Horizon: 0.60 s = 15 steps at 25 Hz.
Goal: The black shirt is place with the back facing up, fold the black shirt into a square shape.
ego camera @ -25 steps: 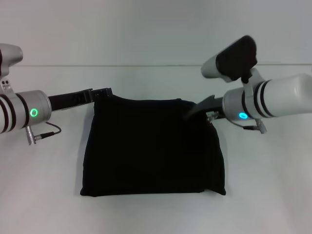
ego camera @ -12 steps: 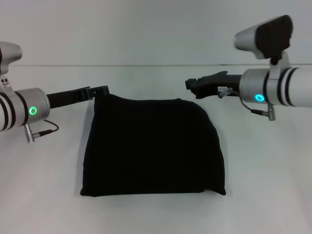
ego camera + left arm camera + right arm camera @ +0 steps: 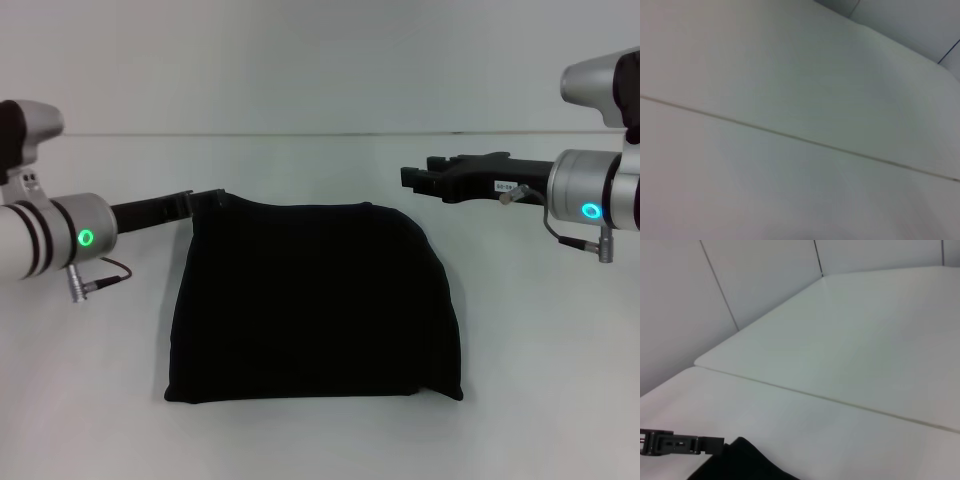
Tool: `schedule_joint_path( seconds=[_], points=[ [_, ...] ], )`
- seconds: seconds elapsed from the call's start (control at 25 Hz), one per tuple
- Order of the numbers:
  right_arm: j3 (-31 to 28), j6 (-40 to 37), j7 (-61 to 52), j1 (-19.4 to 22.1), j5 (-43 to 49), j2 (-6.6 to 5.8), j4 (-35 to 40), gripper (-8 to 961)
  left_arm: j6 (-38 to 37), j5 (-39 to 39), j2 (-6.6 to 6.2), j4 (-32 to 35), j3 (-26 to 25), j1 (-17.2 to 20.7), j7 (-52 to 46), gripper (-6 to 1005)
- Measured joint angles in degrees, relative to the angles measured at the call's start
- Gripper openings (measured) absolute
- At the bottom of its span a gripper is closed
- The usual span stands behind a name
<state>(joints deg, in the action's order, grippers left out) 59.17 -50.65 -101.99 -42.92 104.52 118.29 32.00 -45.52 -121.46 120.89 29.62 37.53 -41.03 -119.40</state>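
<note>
Tools either side of our folded black shirt (image 3: pixel 315 300) on the white counter (image 3: pixel 320 440).

Our left tool (image 3: pixel 205 198) reached to the shirt's far left corner, touching or pinching the fabric there; we could not tell whether it was closed on it. Our right tool (image 3: pixel 412 178) hung above the counter, off the far right corner and clear of the cloth, its jaws part open. From the right wrist, the left tool (image 3: pixel 670 444) met the shirt's edge (image 3: pixel 742 462).

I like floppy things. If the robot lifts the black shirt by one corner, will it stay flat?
Probably not. The black shirt looks soft, with rounded, puffy folded edges, so it would likely droop and unfold. It lies flat on the table, so it won't roll.
</note>
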Motion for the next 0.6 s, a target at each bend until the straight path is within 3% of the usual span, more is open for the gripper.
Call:
schedule_joint_path(
  seconds=[0.2,0.32,0.6],
  points=[
    [-0.1,0.0,0.0,0.6,0.2,-0.18,-0.1,517,1.9,0.0,0.21,-2.8,0.0,-1.6,1.3,623],
    [0.1,0.1,0.0,0.6,0.2,-0.17,-0.1,566,2.0,0.0,0.58,-3.2,0.0,-2.1,1.8,618],
    [0.5,0.1,-0.1,0.6,0.3,-0.17,-0.1,565,2.7,1.9,1.57,-2.9,-0.5,-1.8,6.4,606]
  ],
)
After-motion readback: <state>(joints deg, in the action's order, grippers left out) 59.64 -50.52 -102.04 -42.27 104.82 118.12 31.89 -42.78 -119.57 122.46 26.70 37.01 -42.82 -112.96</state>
